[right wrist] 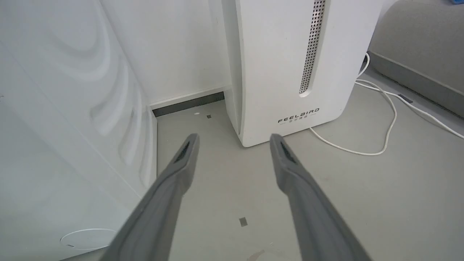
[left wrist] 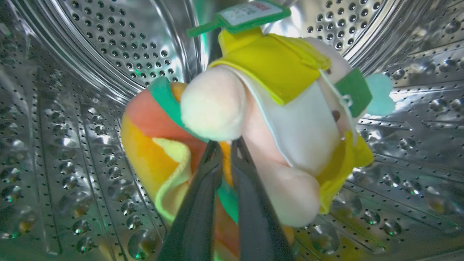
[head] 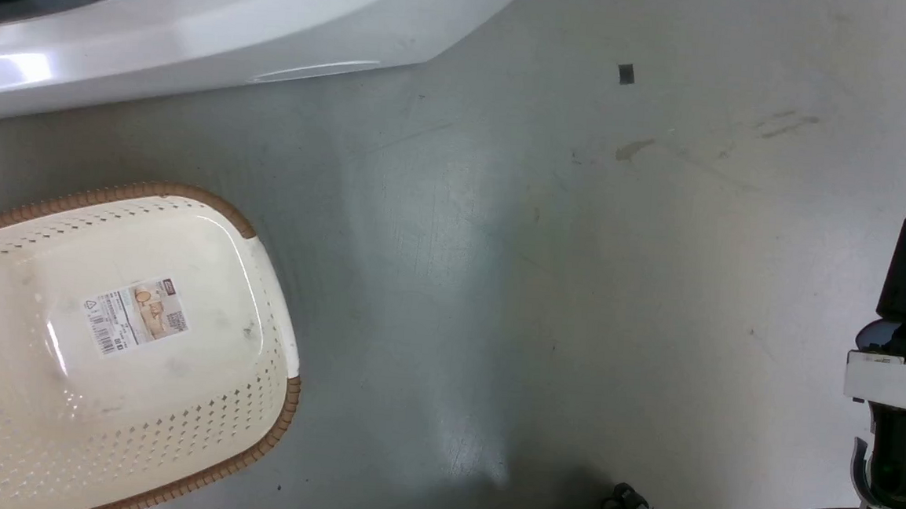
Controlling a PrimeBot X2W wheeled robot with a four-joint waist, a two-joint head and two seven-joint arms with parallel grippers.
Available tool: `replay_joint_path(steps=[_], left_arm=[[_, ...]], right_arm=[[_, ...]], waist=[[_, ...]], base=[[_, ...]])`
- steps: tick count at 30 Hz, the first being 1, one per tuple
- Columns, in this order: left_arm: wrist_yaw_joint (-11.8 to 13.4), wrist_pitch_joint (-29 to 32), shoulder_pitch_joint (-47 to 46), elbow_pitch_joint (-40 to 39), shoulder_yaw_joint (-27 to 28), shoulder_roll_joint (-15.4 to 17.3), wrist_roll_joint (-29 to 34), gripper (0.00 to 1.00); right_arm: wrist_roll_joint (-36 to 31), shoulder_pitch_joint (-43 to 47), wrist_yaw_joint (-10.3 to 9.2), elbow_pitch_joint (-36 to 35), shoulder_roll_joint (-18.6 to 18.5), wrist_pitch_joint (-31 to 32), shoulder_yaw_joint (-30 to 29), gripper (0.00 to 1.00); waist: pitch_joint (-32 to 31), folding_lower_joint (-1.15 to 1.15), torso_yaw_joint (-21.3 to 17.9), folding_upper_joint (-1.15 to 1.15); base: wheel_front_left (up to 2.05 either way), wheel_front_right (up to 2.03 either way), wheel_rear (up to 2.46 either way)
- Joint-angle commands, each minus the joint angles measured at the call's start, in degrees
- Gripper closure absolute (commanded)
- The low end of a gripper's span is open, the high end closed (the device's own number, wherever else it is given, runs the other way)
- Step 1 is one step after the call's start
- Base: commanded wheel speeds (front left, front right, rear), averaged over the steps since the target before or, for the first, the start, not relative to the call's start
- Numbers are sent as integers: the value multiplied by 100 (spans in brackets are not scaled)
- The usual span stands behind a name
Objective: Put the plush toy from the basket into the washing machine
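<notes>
W/in washing machine [left wrist: 108, 47]: plush toy [left wrist: 290, 119]

The left gripper [left wrist: 225, 143] reaches inside the shiny steel drum of the large white front-loading washing machine [left wrist: 108, 54]. Its two long dark fingers [left wrist: 195, 217] are pressed almost together, pinching the small soft plush toy [left wrist: 290, 119]. The right gripper [right wrist: 233, 139] hangs outside the washing machine, beside its white side panel. Its fingers are spread wide apart and hold nothing, above a pale upright wrist [head: 893, 384].
</notes>
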Motion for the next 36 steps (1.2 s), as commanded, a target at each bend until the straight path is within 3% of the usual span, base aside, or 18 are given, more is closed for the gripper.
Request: replay_joint_path(steps=[1,2,3,15,24,36], left_arm=[[30,-32,-98,14,9,54,33,100],[33,-32,-130,51,13,66,29,83],[35,-32,-152,66,17,73,25,0],[-21,-33,356,252,-43,-310,-94,0],[221,-33,1947,-1152,100,-860,-92,0],[290,-33,4035,-2957,301,-1539,67,0]], right_arm=[[52,-106,-4,4,-3,-25,4,0],[56,-109,-4,9,-3,-25,7,0],[58,-110,-4,15,-3,-25,10,0],[-75,-21,-4,68,-3,-25,-54,0],[-330,208,-4,28,-3,-25,-52,0],[-754,746,-4,-7,-3,-25,-26,0]], waist=[[20,-1,-20,0],[22,-1,-23,0],[19,-1,-22,0],[-520,-1,218,0],[-1274,-1,573,0],[-2343,-1,1062,0]], base=[[0,0,0],[0,0,0],[0,0,0],[0,0,0],[0,0,0],[0,0,0]])
